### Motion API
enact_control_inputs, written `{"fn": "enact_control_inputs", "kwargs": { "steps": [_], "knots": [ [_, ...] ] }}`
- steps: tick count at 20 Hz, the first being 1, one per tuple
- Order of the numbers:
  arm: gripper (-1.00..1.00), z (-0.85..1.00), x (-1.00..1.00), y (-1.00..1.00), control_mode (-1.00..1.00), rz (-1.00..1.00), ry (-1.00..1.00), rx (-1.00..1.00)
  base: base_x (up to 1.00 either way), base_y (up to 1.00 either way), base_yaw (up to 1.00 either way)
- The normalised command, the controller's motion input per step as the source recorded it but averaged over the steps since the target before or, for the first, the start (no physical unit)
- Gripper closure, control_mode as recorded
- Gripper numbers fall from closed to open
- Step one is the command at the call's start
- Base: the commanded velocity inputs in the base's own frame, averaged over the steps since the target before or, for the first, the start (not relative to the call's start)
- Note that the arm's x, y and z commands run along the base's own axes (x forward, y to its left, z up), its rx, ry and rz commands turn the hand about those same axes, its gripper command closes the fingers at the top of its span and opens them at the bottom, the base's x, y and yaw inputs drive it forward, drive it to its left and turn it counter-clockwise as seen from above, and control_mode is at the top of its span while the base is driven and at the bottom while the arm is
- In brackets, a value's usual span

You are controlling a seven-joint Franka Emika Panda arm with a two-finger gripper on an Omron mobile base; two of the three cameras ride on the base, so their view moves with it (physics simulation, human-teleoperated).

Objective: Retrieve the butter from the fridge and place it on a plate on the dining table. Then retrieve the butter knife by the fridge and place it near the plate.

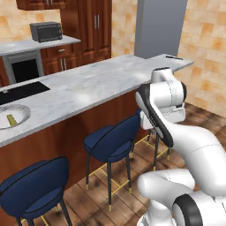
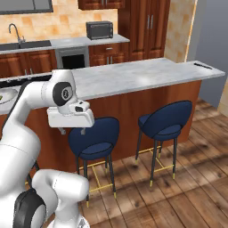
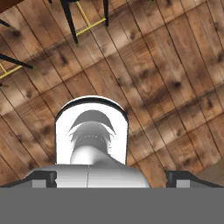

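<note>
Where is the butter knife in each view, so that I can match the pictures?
Left base view: the butter knife lies at the far right end of the dining table.
Right base view: upper right, on that same table end.
Hand view: the camera faces the wood floor.
Shared landmark: the microwave.

The butter (image 1: 11,119) lies on the plate (image 1: 20,111) at the left end of the tabletop (image 1: 97,84). The butter knife (image 1: 174,58) lies at the far right end, near the fridge (image 1: 160,27). Bar stools (image 1: 112,141) stand before the tabletop. Behind it, a microwave (image 1: 46,31) sits on the back counter (image 1: 31,45), with a sink (image 2: 27,44) to its left.
</note>
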Motion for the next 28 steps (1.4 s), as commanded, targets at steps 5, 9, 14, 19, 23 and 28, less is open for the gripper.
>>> {"fn": "enact_control_inputs", "kwargs": {
  "steps": [5, 9, 14, 19, 23, 28],
  "knots": [
    [-1.00, 0.00, 0.00, 0.00, 1.00, 0.00, 0.00, 0.00, 0.37, -0.78, 0.01],
    [-1.00, 0.00, 0.00, 0.00, 1.00, 0.00, 0.00, 0.00, 0.63, -0.43, 0.10],
    [-1.00, 0.00, 0.00, 0.00, 1.00, 0.00, 0.00, 0.00, 0.79, -0.29, -0.03],
    [-1.00, 0.00, 0.00, 0.00, 1.00, 0.00, 0.00, 0.00, 0.76, -0.07, -0.42],
    [-1.00, 0.00, 0.00, 0.00, 1.00, 0.00, 0.00, 0.00, 0.58, -0.24, -0.60],
    [-1.00, 0.00, 0.00, 0.00, 1.00, 0.00, 0.00, 0.00, 0.73, -0.26, -0.54]
  ]
}}
